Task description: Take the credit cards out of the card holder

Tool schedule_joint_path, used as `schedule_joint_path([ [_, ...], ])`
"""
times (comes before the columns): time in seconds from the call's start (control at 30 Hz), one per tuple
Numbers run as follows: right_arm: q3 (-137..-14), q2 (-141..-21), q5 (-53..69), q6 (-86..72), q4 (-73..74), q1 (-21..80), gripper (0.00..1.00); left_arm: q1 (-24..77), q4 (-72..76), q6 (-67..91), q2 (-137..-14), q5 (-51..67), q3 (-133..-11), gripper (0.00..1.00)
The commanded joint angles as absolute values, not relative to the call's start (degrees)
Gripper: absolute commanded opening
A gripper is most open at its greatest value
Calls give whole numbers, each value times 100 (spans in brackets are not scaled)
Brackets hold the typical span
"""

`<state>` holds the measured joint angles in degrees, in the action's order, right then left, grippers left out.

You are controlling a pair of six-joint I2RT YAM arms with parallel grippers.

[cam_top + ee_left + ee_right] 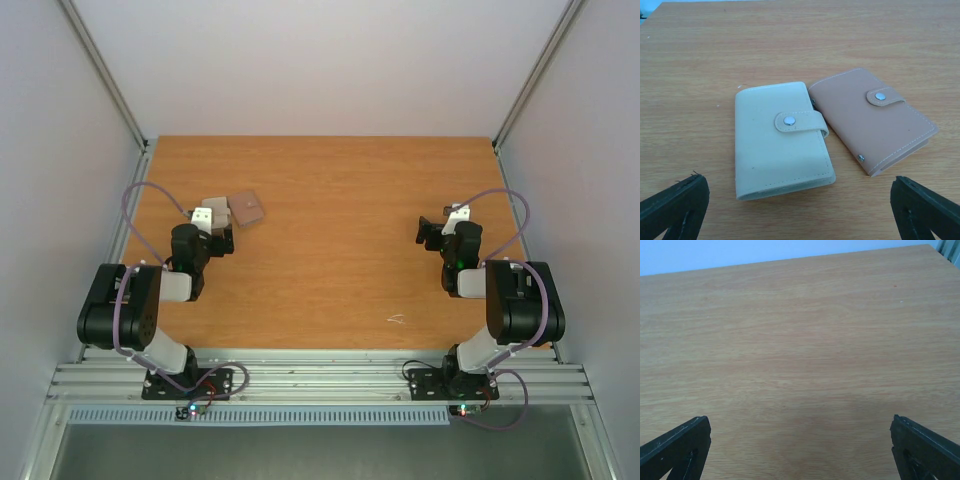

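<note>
**Top view.** The left arm folds back at the elbow by the left edge of the table, then reaches forward. The left gripper sits low over the far-left wood, right at the holder. The right arm mirrors this pose on the other side. The right gripper is over bare wood, well apart from the holder. Both sets of jaws are too small here, and too covered by the wrists, to read. Only a pale strip of the holder shows beyond the left wrist. One mauve-brown pouch lies just to its right.

**Left wrist.** Two black fingers stand in the bottom corners, cut off by the frame. They are spread wide and released, gripping nothing. The holder lies flat on the table just ahead, in the gap between them. It is shut, with one strap across its front fastened by one metal snap, so its inside is hidden. The pouch lies at an angle to the right, its far-left corner against the holder's right edge. It is also shut by one snapped strap, and two small studs show along its side. That makes one holder and one pouch.

**Right wrist.** Two black fingers sit in the bottom corners, again cut off. They are wide apart and released, with only bare wood between them. The table's far edge runs along the top, below a pale wall.
</note>
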<state>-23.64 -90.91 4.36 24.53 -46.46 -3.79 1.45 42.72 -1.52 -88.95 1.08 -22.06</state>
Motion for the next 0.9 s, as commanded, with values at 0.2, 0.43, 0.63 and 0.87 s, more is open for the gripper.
schedule_joint_path([
  [0.2,-2298,-8849,-23,2351,-4697,-369,99,129,4899,-175,-8926,64,-2262,99],
  [0.43,-2216,-7484,-360,2103,-4102,-378,99,126,4718,-291,-8570,427,-2286,99],
  [0.63,-3253,-6593,479,1697,-3028,-378,99,108,1060,-775,-7142,658,-3902,99],
  [0.87,-5491,-6805,1632,1538,-569,-374,98,-722,-2593,278,-7251,1737,-6730,99],
])
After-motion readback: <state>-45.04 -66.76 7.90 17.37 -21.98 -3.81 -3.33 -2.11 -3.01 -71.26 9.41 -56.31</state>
